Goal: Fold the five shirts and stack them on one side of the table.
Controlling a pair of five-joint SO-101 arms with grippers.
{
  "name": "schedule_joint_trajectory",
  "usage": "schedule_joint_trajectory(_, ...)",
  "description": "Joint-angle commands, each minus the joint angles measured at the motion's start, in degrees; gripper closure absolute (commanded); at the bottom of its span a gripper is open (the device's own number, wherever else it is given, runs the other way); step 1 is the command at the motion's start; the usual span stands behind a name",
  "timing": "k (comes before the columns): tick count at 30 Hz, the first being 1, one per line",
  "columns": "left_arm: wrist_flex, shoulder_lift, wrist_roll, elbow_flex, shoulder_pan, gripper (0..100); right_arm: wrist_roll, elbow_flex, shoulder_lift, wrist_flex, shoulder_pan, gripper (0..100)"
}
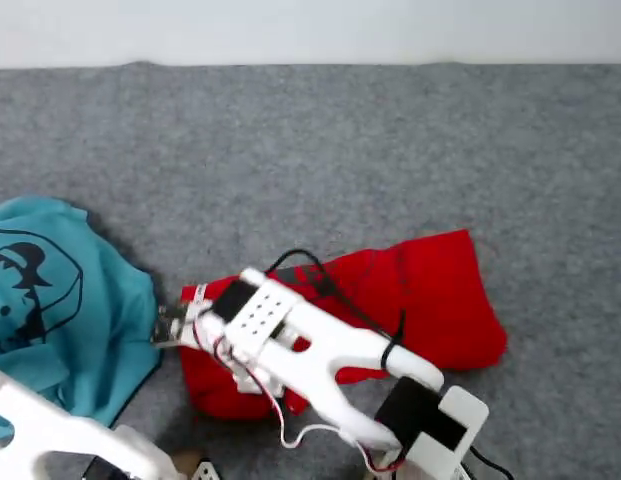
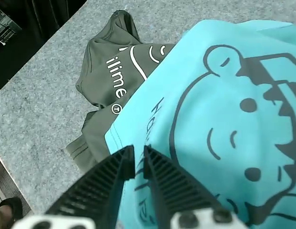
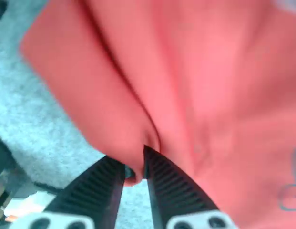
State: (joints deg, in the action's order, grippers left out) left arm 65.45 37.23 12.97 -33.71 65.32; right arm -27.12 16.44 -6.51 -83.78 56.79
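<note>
Grey surface [image 1: 410,140]: speckled and felt-like, lay flat across the high view
Wall [image 1: 310,30]: white, met the surface's far edge
Dark floor [image 2: 38,28]: lay beyond the surface's edge in the left wrist view
Dark rounded object [image 2: 8,207]: rested low beside that edge, too indistinct to identify

Red shirt [image 1: 440,290]; teal shirt [image 2: 195,162] (bear print); olive shirt [image 2: 97,71].
</note>
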Motion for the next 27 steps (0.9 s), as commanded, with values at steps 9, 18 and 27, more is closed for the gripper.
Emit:
schedule_joint_trajectory(9,-1.4,0.6,-0.1,1.0,0.0,95,1.8,-16.1,-11.0,-0.3,-5.2,87.0)
schedule_joint_trajectory(18,-1.4,1.0,2.9,1.0,0.0,95,2.8,-28.1,-22.1,-0.4,-11.3,80.8)
schedule_joint_trajectory(27,-1.4,1.0,3.7,1.3,-1.0,95,2.8,-35.4,-24.4,-6.5,-14.3,80.8)
